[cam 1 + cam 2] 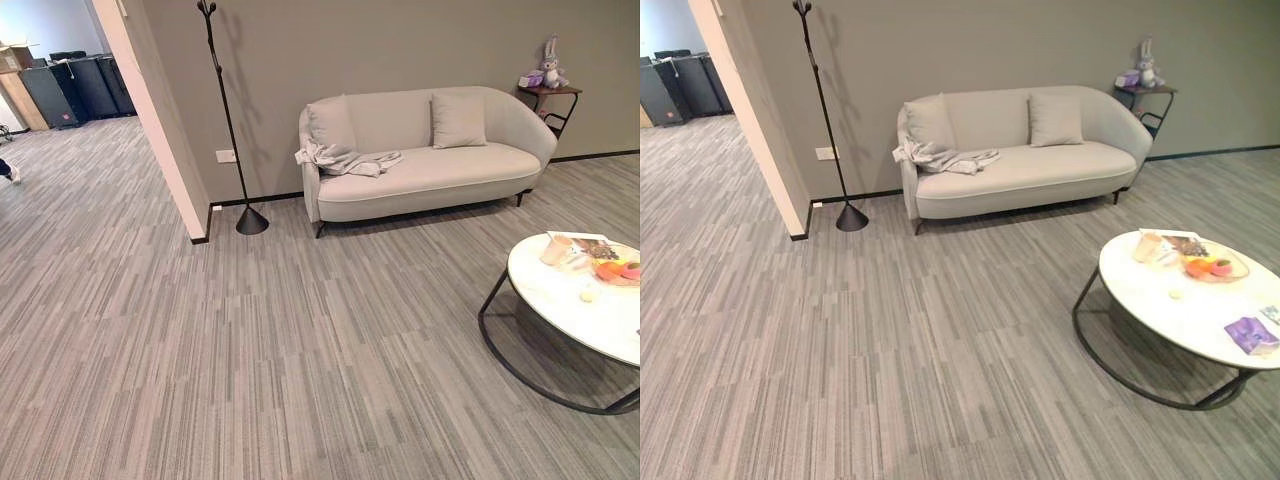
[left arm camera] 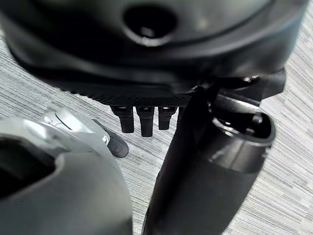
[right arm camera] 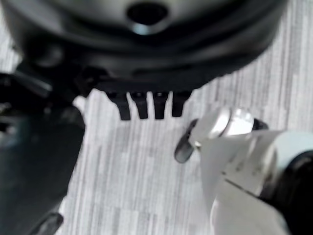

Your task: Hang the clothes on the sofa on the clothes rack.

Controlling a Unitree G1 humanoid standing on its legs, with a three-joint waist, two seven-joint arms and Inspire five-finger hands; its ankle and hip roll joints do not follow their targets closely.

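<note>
A crumpled pale garment (image 1: 345,160) is draped over the left end of the sofa (image 1: 440,170), beside a cushion (image 1: 330,122). The black clothes rack (image 1: 228,115) is stood on the carpet just left of the sofa. Both the left hand (image 2: 142,117) and right hand (image 3: 146,105) are seen with fingers straight, nothing held.

Round white coffee table (image 1: 1160,305) with snack bowl (image 1: 1212,267); plush rabbit (image 1: 551,62) on side table (image 1: 552,93).
</note>
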